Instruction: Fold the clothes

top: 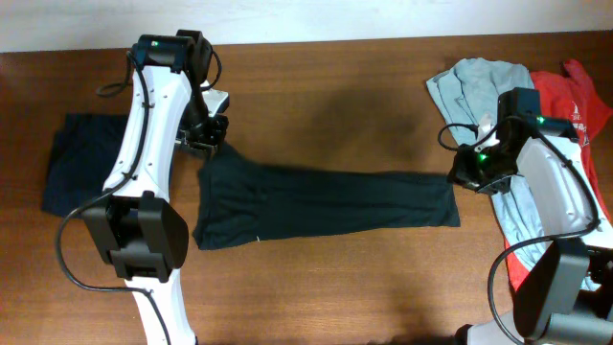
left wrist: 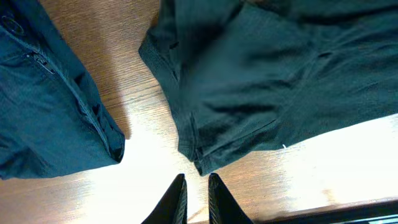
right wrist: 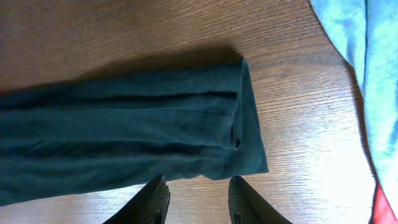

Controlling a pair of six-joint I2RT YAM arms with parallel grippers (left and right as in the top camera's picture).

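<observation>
From overhead, the large plain black fabric garment lies as a long, narrow band across the brown wooden worktop, its ends reaching toward both my arms. My left gripper hangs by its upper left corner and my right gripper by its right end. From up here the wrist housings hide the fingers, so I cannot tell their opening. A folded navy cloth garment sits further left, and a pale blue-grey soft garment and a red fabric one are heaped on the right.

Through my left wrist camera, my gripper stands narrow, with only a slit between the fingers and nothing in it. The black garment's corner lies just ahead of the tips, apart from them, and the navy piece is off to the left.

Through my right wrist camera, my gripper is moderately wide and empty. The black hem edge lies just ahead of the fingers, well below the left one.

I judge the lengthwise fold done and the crosswise fold next. That calls for pinching one end's corners and carrying them over the other end
</observation>
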